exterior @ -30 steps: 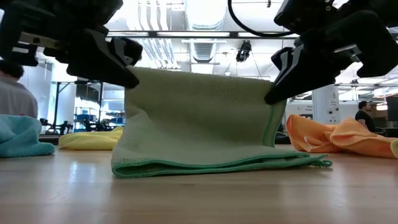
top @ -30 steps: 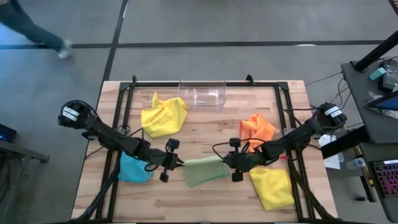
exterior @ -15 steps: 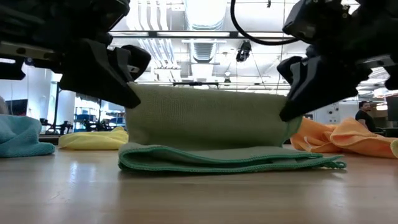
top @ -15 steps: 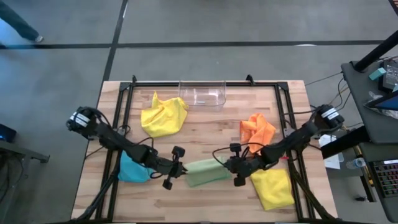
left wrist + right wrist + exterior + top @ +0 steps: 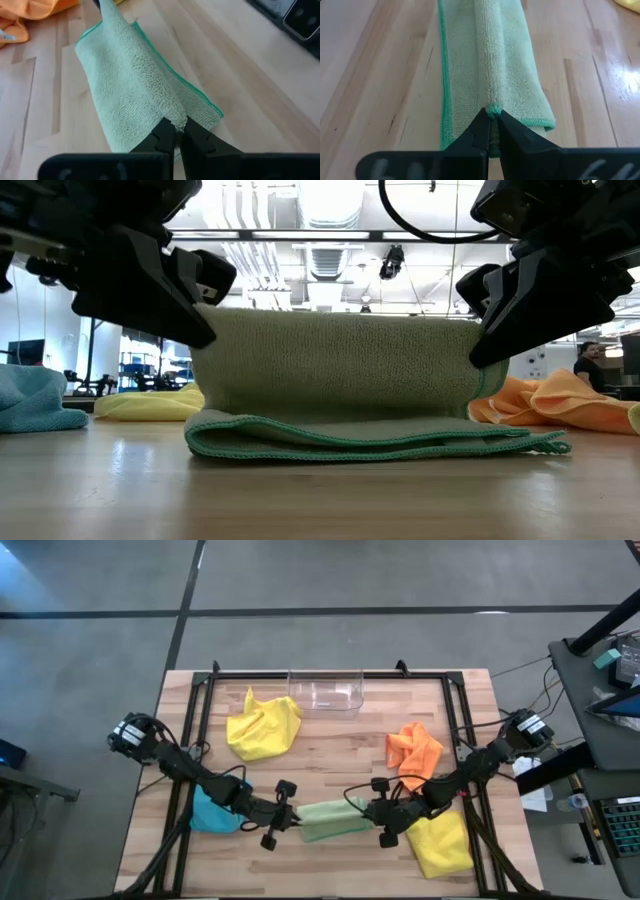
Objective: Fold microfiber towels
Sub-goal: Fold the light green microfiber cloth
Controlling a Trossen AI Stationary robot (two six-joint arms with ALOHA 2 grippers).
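The left tool point(image 5: 289, 823) and right tool point(image 5: 368, 816) each pinch one end of the pale green towel point(image 5: 330, 819), holding its top fold raised. Its lower layers (edge hemmed darker green) rest on the counter point(image 5: 340, 745), near the front edge.

Left end effector point(image 5: 291, 823), right end effector point(image 5: 366, 813) clamped

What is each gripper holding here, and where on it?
Both hold the pale green towel: the left gripper pinches its raised fold at one end, the right gripper at the other, lower layers resting on the table.
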